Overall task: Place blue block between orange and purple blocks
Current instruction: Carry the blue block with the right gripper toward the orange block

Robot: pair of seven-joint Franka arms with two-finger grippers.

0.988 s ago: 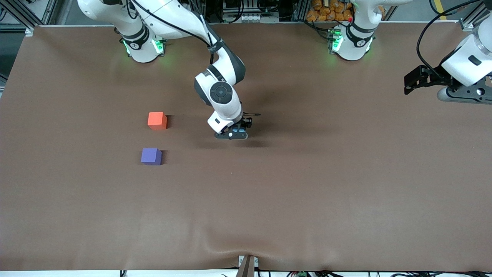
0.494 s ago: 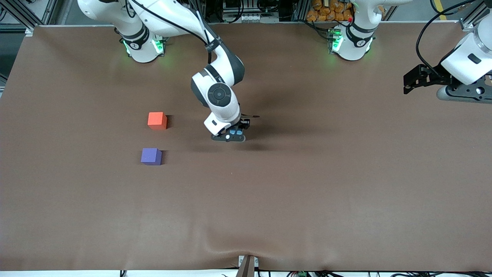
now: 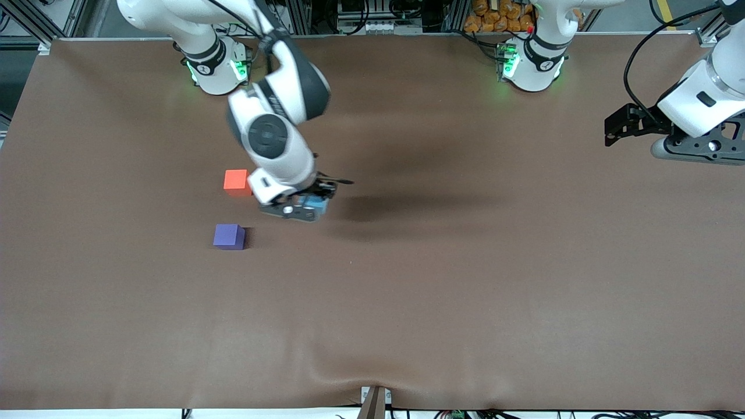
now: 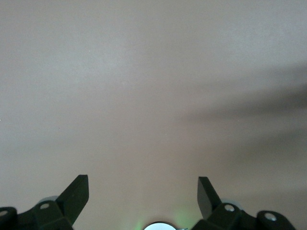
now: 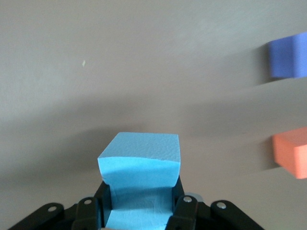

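On the brown table (image 3: 465,291), your right gripper (image 3: 300,208) hangs clamped on the blue block (image 5: 140,165), just beside the orange block (image 3: 235,181) and purple block (image 3: 228,235). The left gripper (image 4: 143,194) waits wide open and empty at its own end. Carry the block over the gap, square it with the row, then lower gently.

Three small matte cubes, two black two-finger grippers, one brown table.

One light sky-blue matte cube (image 5: 140,160) (clamped, off the table), one orange-red matte cube (image 3: 236,180), one violet-purple matte cube (image 3: 228,236); right gripper (image 3: 302,208), left gripper (image 3: 620,123), brown-covered table (image 3: 465,291).
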